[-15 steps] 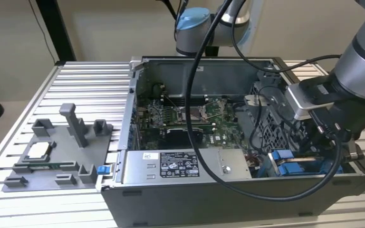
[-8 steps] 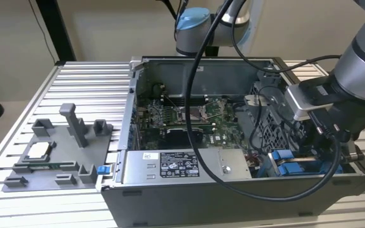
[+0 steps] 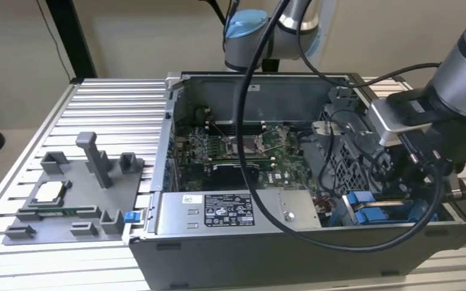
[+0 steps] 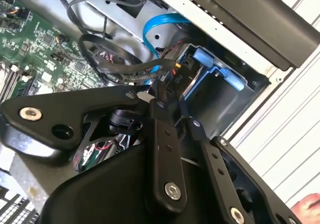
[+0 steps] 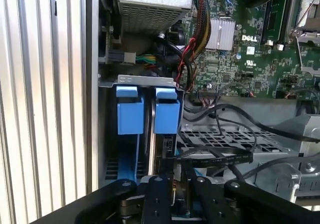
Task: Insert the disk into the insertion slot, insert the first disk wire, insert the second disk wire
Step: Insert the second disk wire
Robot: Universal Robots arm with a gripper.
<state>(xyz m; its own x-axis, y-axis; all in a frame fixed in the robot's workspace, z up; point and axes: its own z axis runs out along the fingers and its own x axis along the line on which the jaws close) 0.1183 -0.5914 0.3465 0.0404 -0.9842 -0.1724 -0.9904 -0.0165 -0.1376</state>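
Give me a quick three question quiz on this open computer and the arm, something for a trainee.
1. True or false: the computer case lies open with its motherboard showing.
2. The end effector is nearest: A) the processor socket, B) the insertion slot, C) the table edge.
3. Fill in: in the second wrist view, the flat cable curving above the slot is coloured ___.

Key: 1 true; 2 B; 3 blue.

The disk (image 5: 162, 144) stands edgewise in the insertion slot (image 5: 142, 79) — blue tabs up, black wire at its end.
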